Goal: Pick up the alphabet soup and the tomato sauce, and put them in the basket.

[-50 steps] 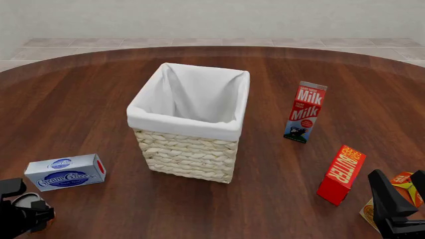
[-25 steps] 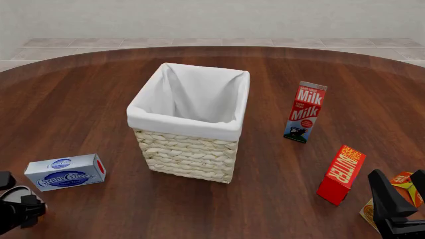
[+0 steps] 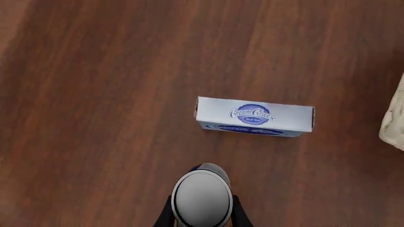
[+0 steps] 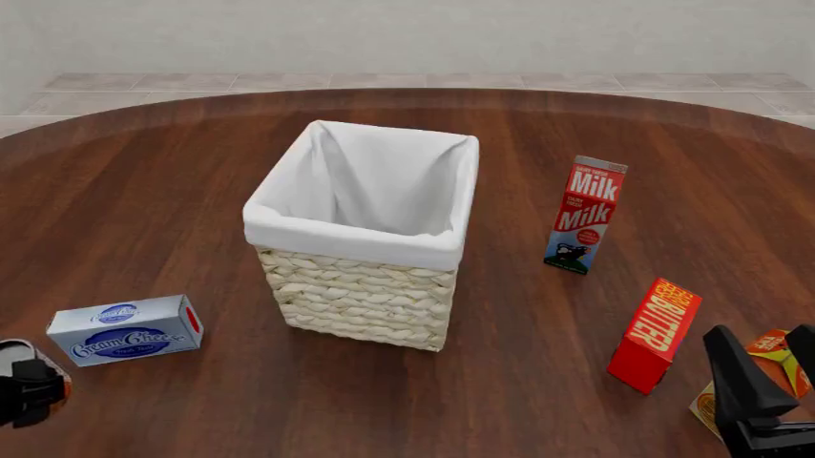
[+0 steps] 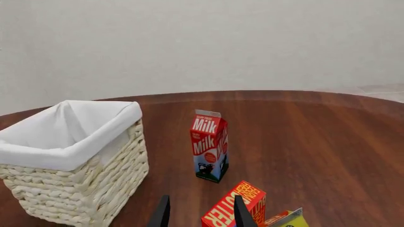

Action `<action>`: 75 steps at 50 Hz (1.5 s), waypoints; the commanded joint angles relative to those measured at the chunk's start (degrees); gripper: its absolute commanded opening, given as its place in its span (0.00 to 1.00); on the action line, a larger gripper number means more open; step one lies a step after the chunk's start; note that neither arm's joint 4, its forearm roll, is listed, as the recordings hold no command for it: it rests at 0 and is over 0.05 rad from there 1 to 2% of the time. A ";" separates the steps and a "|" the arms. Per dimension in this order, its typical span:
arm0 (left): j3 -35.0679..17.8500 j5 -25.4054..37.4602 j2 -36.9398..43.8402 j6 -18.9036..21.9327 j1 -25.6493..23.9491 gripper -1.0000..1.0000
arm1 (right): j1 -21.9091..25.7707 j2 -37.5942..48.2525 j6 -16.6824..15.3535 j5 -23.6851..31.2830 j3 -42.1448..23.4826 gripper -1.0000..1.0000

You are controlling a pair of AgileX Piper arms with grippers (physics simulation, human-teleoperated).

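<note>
Front view: the basket [image 4: 369,239] stands mid-frame on the worktop [image 4: 153,191], its liner showing nothing inside from this angle.
Left hand [image 3: 202,218]: fingers closed against a silver-topped can, which I take for the alphabet soup [image 3: 202,198]; at the lower left edge of the front view.
Right hand [image 5: 200,213]: fingers apart, holding nothing, low right by the butter box [image 4: 655,336].
Tomato sauce: not visible in any view.
Cream cheese box [image 4: 128,330]: between the left hand and the basket.
Step in hand: carrying the soup, I judge.
Next move: lift clear of the cream cheese box, travel over the basket rim, release.
</note>
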 commanded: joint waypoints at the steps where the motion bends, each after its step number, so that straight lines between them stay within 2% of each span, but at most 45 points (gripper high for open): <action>1: -3.71 3.96 -2.63 1.68 0.02 0.00 | 0.05 0.00 -0.10 -0.01 -0.01 1.00; 22: -12.22 10.36 -4.17 2.53 -1.25 0.00 | -0.03 0.01 0.09 -0.06 0.01 1.00; 34: -17.24 12.29 -3.84 2.13 -5.68 0.00 | -0.03 0.05 0.25 -0.04 0.00 1.00; 63: -25.41 9.85 2.62 2.03 -17.53 0.00 | -0.43 0.06 0.49 0.08 0.04 1.00; 75: -30.58 8.61 6.64 4.32 -21.00 0.00 | -0.62 0.02 0.35 0.02 0.05 1.00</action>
